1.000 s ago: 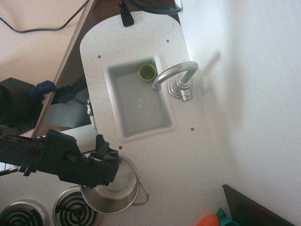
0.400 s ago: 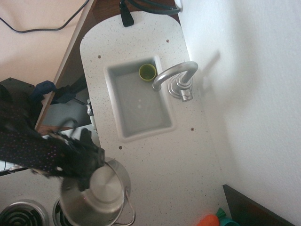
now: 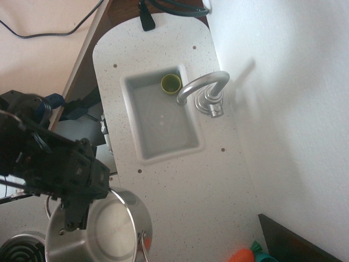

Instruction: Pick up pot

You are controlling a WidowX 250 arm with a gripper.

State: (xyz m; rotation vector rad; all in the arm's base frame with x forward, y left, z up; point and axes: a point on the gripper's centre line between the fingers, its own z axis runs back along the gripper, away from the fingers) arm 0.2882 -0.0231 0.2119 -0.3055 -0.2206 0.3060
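Observation:
The shiny steel pot (image 3: 112, 232) fills the lower left, lifted toward the camera and hiding the stove burners beneath it. One thin wire loop handle (image 3: 144, 245) shows at its right rim. My black gripper (image 3: 76, 210) is shut on the pot's left rim, with the arm reaching in from the left. The fingertips are partly hidden behind the rim.
A white sink (image 3: 162, 117) with a small yellow-green cup (image 3: 170, 83) in its far corner sits in the counter, with a silver faucet (image 3: 206, 90) beside it. An orange and teal object (image 3: 251, 253) lies at the bottom right. A burner edge (image 3: 16, 245) shows at the bottom left.
The gripper has lifted the pot off the stove and toward the camera, so it looks larger and has shifted left. The arm has risen with it.

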